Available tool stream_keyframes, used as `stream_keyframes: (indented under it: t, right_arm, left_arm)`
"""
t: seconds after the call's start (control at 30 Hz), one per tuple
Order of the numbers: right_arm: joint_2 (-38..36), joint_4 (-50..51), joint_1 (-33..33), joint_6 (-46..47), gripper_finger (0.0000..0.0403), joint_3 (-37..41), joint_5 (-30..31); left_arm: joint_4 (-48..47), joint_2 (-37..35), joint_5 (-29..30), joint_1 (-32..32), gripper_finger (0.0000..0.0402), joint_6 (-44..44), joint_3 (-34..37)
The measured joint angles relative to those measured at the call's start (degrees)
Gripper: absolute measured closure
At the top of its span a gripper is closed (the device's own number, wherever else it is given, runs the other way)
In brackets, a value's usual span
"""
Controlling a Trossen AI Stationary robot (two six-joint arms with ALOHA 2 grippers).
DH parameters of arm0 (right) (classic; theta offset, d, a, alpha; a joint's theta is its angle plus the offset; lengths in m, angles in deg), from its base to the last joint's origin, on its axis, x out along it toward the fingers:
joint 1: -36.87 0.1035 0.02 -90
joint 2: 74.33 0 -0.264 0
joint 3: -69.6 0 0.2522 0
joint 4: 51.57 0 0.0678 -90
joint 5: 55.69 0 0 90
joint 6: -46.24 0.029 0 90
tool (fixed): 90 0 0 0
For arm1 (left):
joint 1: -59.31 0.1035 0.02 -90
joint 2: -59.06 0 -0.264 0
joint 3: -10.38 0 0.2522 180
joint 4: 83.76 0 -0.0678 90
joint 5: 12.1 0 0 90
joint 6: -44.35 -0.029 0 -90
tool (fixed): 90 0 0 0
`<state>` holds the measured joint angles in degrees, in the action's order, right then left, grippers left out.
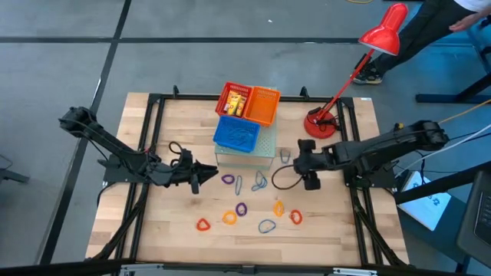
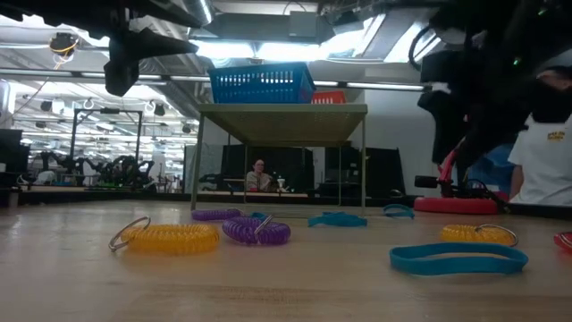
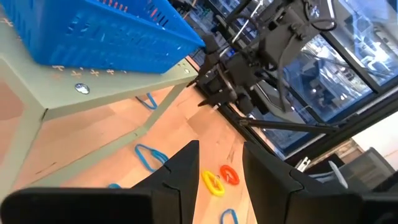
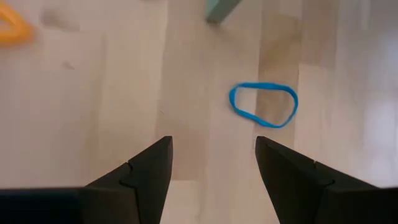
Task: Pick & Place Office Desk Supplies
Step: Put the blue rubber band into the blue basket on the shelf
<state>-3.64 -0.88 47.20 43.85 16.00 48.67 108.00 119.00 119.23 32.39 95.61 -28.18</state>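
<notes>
Currently, coloured loops [image 1: 247,205] lie scattered on the wooden table [image 1: 169,230] in front of a green stand [image 1: 265,149] bearing the blue mesh basket [image 1: 236,134]. Left gripper [image 1: 194,180] hovers beside the purple loop [image 1: 228,179], fingers parted, empty; right gripper [image 1: 301,162] hovers partly open above a blue loop [image 4: 263,104].

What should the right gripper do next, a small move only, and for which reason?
Probably it should slide forward a little and come down over the blue loop. The right gripper is open, holds nothing and hovers above bare wood, with the loop lying flat just ahead of its fingers and slightly to one side. The left gripper waits over the table's left part, also empty.
</notes>
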Motion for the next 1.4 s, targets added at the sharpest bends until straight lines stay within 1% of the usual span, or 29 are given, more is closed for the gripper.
stream_keyframes:
  t: [0.2,0.33,0.47,0.67,0.87,0.97,1.1,1.2,1.4]
  right_arm:
    - [7.3,-7.9,-3.5,-8.0,0.0172,0.0,-3.6]
    - [12.0,-7.1,-5.1,-11.0,0.0172,0.0,-5.7]
    - [14.6,-7.9,-5.5,-13.8,0.0172,0.0,-6.4]
    - [15.2,-8.3,-6.8,-14.7,0.0172,-0.4,-6.2]
    - [15.2,-8.8,-8.4,-15.2,0.0172,-5.4,-5.0]
    - [15.2,-10.6,-10.4,-15.2,0.0172,-6.0,-7.6]
    - [16.4,-9.3,-12.8,-12.6,0.0172,-6.0,-13.5]
    - [17.8,-9.9,-14.0,-12.4,0.0172,-6.0,-16.9]
    - [19.0,-11.9,-15.5,-13.5,0.0172,-6.0,-17.9]
  left_arm:
    - [0.0,0.0,2.5,0.0,0.0284,-2.2,0.0]
    - [0.2,0.0,2.8,0.0,0.0284,-3.6,0.0]
    - [0.2,0.0,3.2,0.0,0.0284,-4.8,0.0]
    - [0.4,0.0,4.2,0.0,0.0284,-5.2,0.0]
    - [0.5,0.0,4.4,0.0,0.0284,-5.4,0.0]
    - [0.5,0.0,4.5,0.0,0.0284,-5.5,0.0]
    - [0.4,0.0,4.7,0.0,0.0284,-5.5,0.0]
    - [0.4,0.0,4.7,0.0,0.0284,-5.7,0.0]
    - [0.3,0.0,5.0,0.0,0.0284,-5.6,0.0]
